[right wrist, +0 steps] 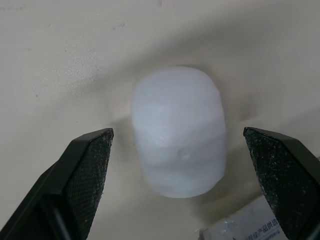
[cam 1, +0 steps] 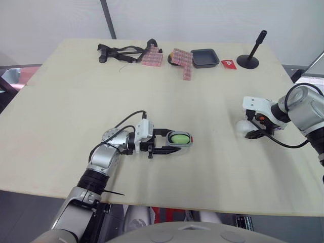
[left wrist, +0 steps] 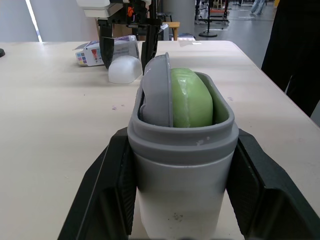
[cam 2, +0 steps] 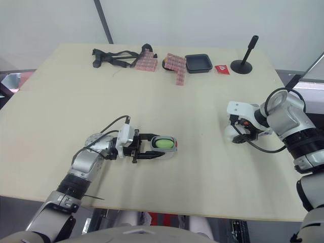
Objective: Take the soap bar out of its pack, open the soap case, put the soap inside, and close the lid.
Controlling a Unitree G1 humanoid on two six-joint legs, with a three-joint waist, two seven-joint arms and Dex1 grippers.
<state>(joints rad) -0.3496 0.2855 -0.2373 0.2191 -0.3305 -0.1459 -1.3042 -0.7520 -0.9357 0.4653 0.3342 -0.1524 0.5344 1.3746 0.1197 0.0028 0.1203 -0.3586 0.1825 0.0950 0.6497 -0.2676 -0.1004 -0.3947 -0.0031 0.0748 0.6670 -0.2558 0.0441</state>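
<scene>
A grey soap case is upright in my left gripper with the green soap bar inside it, its mouth uncovered. My left gripper is shut on the case, one finger against each side. Off to the right, a white rounded lid rests on the table. My right gripper hangs above the lid, open, its fingers wide on either side and not touching it. The printed soap pack lies just beside the lid.
Along the far edge lie a black strap tool, two pink checked cloths, a black tray, a red packet and a black stand. Bare tabletop separates the two arms.
</scene>
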